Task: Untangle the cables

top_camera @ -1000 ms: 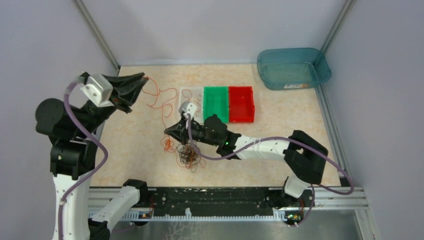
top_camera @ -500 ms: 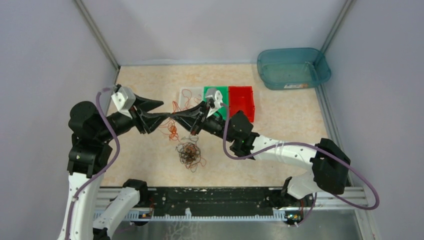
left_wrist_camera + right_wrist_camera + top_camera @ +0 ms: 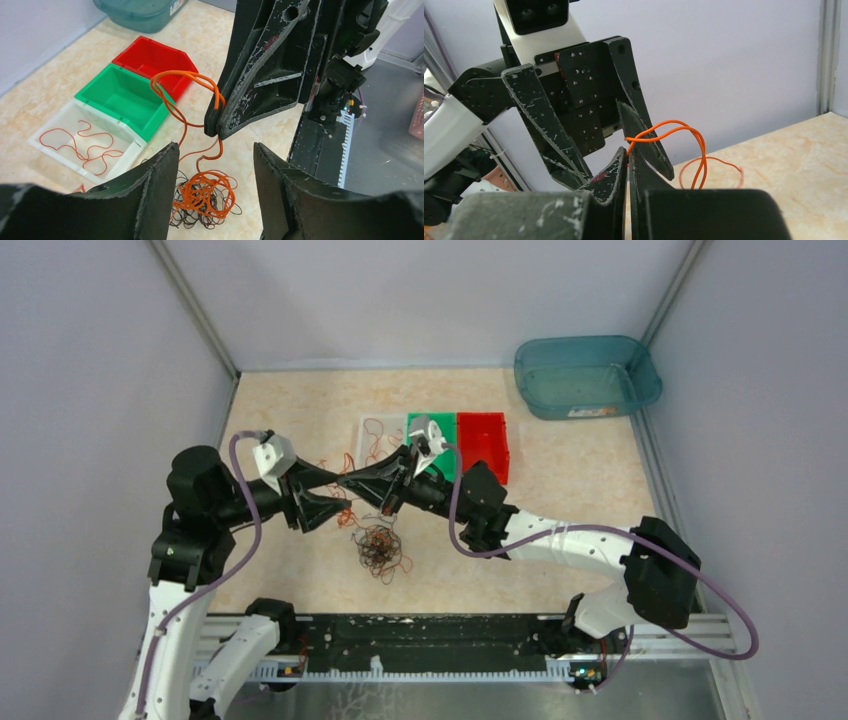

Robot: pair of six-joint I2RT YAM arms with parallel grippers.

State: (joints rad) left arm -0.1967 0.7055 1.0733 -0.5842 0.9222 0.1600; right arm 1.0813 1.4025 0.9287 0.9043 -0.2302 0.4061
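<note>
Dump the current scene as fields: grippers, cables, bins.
right gripper: shut on orange wire, raised above the table
left gripper: open, fingers either side of the right gripper's tips
orange wire: loops up from the pinch, trails down toward the tangle
tangle: orange and dark wires bunched on the table
white bin: holds a loose orange wire
green bin: no wire visible
red bin: no wire visible

Green bin (image 3: 120,97) beside red bin (image 3: 155,62); teal tub (image 3: 587,375)
</note>
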